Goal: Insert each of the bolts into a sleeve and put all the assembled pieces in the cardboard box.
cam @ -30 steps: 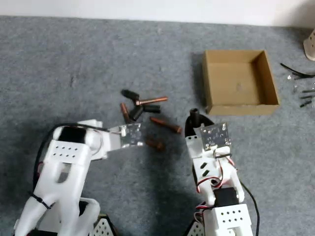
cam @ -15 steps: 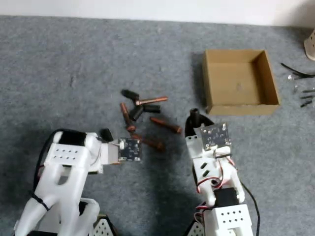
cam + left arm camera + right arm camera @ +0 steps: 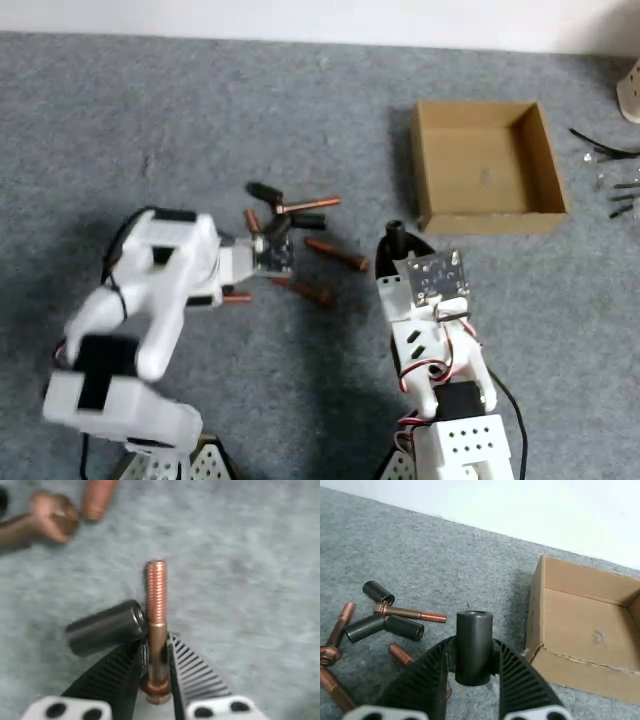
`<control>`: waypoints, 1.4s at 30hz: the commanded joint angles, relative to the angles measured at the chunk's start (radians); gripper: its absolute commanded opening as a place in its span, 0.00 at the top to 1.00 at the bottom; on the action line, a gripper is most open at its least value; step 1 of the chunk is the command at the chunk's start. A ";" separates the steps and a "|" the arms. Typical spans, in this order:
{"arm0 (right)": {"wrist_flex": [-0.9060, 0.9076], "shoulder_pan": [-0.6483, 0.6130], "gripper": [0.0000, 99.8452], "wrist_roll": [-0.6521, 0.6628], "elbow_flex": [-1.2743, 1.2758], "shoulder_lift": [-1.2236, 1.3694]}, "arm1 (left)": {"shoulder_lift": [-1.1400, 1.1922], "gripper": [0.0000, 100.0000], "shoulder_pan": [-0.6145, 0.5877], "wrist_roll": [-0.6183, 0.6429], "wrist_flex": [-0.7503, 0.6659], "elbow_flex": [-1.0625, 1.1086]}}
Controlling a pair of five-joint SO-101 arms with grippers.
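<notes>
My left gripper (image 3: pixel 155 647) is shut on a copper bolt (image 3: pixel 156 605) whose threaded end points away from the fingers. A black sleeve (image 3: pixel 105 628) lies on the carpet right beside it. In the high view the left gripper (image 3: pixel 266 246) is at the near edge of the pile of bolts and sleeves (image 3: pixel 300 222). My right gripper (image 3: pixel 473 652) is shut on an upright black sleeve (image 3: pixel 474 640), open end up, and in the high view this sleeve (image 3: pixel 395 234) stands left of the cardboard box's (image 3: pixel 470 222) front corner. The box holds nothing.
Loose copper bolts (image 3: pixel 337 254) (image 3: pixel 305 291) and black sleeves (image 3: pixel 265 190) lie between the arms on the grey carpet. The end of the held copper bolt shows by the left arm. Small dark parts (image 3: pixel 615 185) are scattered right of the box.
The left arm lowered its gripper to the carpet at the pile. The right arm and its sleeve stayed still.
</notes>
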 commanded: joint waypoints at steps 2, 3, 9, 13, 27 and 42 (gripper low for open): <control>-0.044 0.007 0.99 -0.002 0.087 -0.019 | 0.162 1.00 -0.008 0.015 0.020 -0.248; -0.044 0.007 0.99 -0.002 0.087 -0.019 | 0.188 1.00 -0.010 0.032 0.023 -0.280; -0.044 0.007 0.99 -0.002 0.087 -0.021 | 0.278 1.00 -0.010 0.117 0.026 -0.381; -0.044 0.007 0.99 -0.002 0.087 -0.021 | 0.286 1.00 -0.008 0.121 0.031 -0.383; -0.044 0.007 0.99 -0.002 0.087 -0.021 | 0.292 1.00 -0.277 -0.097 0.235 -0.524; -0.044 0.007 0.99 -0.002 0.087 -0.021 | 0.295 1.00 -0.404 -0.146 0.226 -0.579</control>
